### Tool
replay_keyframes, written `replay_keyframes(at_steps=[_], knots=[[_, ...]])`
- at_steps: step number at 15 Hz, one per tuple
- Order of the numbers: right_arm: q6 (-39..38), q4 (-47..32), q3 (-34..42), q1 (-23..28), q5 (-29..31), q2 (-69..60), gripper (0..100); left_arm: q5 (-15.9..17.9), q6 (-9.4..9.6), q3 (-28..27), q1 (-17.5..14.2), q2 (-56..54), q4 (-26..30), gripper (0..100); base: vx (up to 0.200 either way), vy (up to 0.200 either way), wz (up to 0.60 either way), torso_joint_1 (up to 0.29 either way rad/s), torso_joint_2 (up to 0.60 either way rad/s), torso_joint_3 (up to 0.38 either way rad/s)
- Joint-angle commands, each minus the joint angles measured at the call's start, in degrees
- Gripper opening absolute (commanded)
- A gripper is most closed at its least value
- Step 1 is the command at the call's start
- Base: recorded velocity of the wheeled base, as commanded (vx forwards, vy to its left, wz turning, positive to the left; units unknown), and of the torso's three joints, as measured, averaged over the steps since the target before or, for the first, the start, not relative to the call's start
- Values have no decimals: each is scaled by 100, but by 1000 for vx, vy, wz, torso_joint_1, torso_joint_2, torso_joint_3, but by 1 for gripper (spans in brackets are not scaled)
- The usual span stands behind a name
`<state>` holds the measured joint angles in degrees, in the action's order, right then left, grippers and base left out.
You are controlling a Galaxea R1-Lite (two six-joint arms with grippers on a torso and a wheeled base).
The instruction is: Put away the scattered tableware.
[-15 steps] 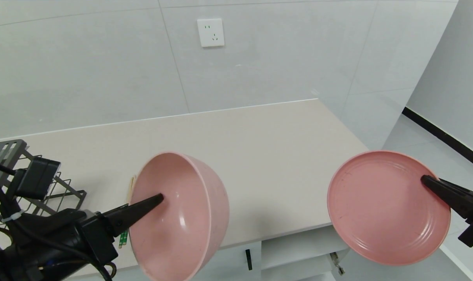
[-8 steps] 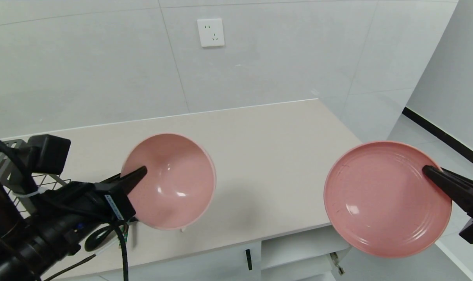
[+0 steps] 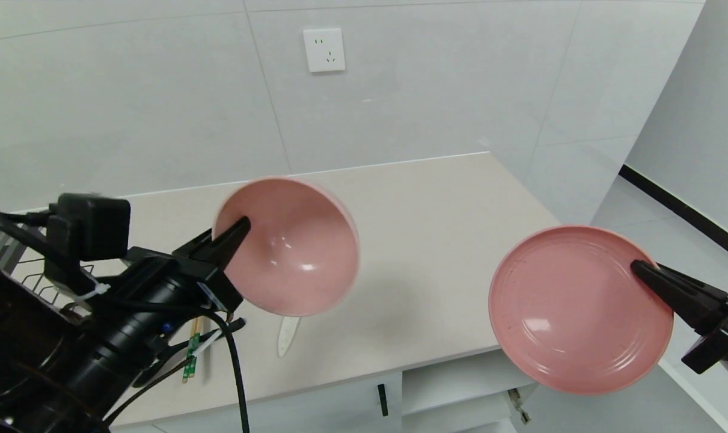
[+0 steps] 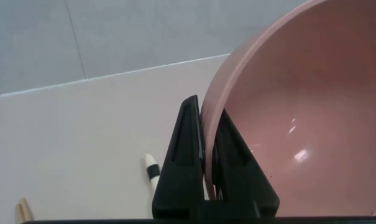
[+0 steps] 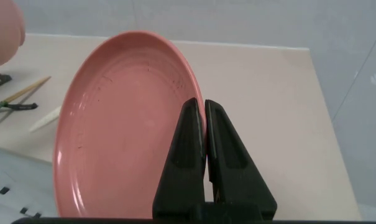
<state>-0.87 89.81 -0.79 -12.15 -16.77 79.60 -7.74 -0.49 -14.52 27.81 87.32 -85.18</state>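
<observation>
Your head camera looks down on the worktop from behind the left end effector and right end effector; wrist cameras look closely along each, sharing that worktop.

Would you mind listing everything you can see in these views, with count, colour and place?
bowl: one, pink, held by its rim above the counter's left half.
plate: one, pink, held by its rim, tilted, beyond the counter's right front corner.
chopsticks: apparently a pair, wood with green ends, lying on the counter near its front left.
white utensil: one, white, lying on the counter under the bowl; its type is hard to tell.
rack: one, dark grey wire, at the counter's left end.
counter: one, beige, against the tiled wall.
wall socket: one, white, on the wall.
left gripper: black, shut on the bowl's rim.
right gripper: black, shut on the plate's rim.
</observation>
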Motion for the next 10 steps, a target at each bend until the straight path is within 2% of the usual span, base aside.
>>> replay_keyframes(at_steps=[1,5,6,7,8,10], knots=[[-1,19,53,-24,8,310,0,-8,365,547,260,716,-482,0,0,0,0,0,0,0],[-1,19,53,-24,8,292,0,-17,488,257,304,857,-482,0,0,0,0,0,0,0],[-1,19,53,-24,8,275,0,-17,655,292,339,804,-482,0,0,0,0,0,0,0],[-1,19,53,-24,8,213,0,-26,893,274,357,786,-482,0,-200,0,0,2,2,2],[-1,19,53,-24,8,187,0,-34,963,265,366,778,-482,0,-200,0,0,7,-2,7],[-1,19,53,-24,8,187,0,-34,928,283,357,699,-482,0,0,0,0,0,0,0]])
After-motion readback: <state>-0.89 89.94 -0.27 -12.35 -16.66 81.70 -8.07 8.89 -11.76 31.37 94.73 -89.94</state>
